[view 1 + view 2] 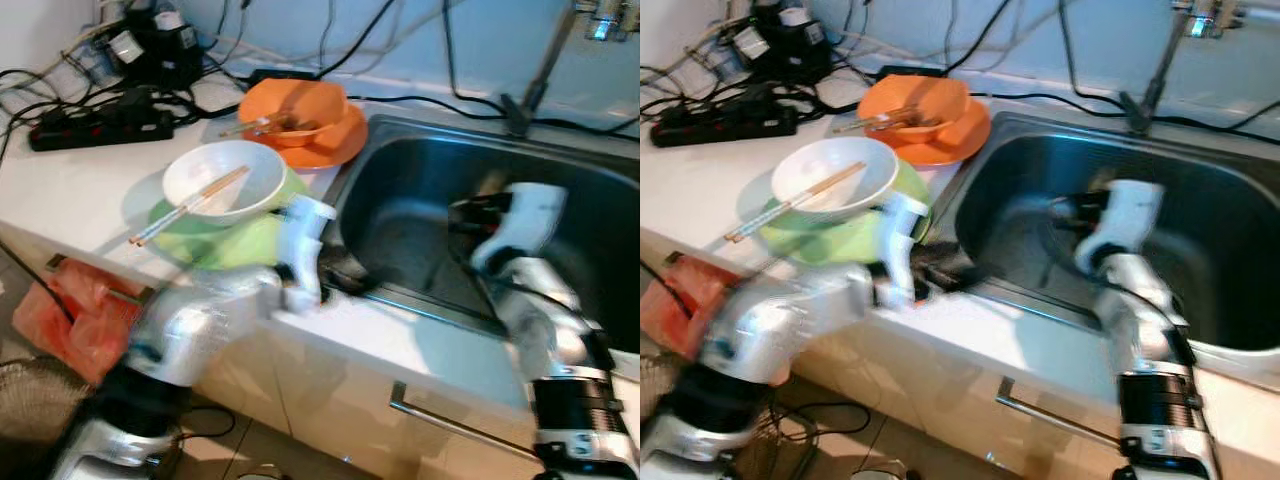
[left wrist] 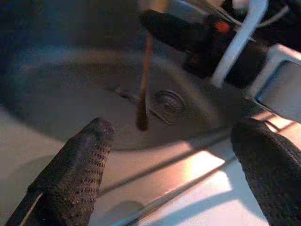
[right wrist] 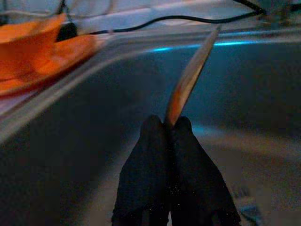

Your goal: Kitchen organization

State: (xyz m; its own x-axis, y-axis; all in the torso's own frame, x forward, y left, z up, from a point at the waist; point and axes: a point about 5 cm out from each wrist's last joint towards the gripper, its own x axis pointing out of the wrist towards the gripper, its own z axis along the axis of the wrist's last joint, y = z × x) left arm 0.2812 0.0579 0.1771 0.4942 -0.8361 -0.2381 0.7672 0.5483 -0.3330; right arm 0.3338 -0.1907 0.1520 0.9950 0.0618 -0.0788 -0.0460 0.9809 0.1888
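Observation:
My right gripper [image 3: 170, 126] hangs inside the steel sink [image 1: 420, 190], shut on a wooden spoon [image 3: 190, 77] that sticks out past its fingertips. That spoon [image 2: 144, 80] points down toward the drain in the left wrist view. My left gripper [image 2: 174, 165] is open at the sink's near left rim, with nothing between its fingers [image 2: 75, 174]. On the counter to the left, a white bowl [image 1: 225, 178] with a pair of chopsticks across it sits on a green plate [image 1: 235, 245]. Behind it an orange bowl [image 1: 295, 105] rests on an orange plate [image 1: 340, 140].
A black power strip [image 1: 100, 125] and tangled cables fill the back left of the counter. The faucet [image 1: 530, 90] rises behind the sink. A red bag [image 1: 75, 305] hangs below the counter edge on the left. A cabinet handle [image 1: 450, 422] is under the sink.

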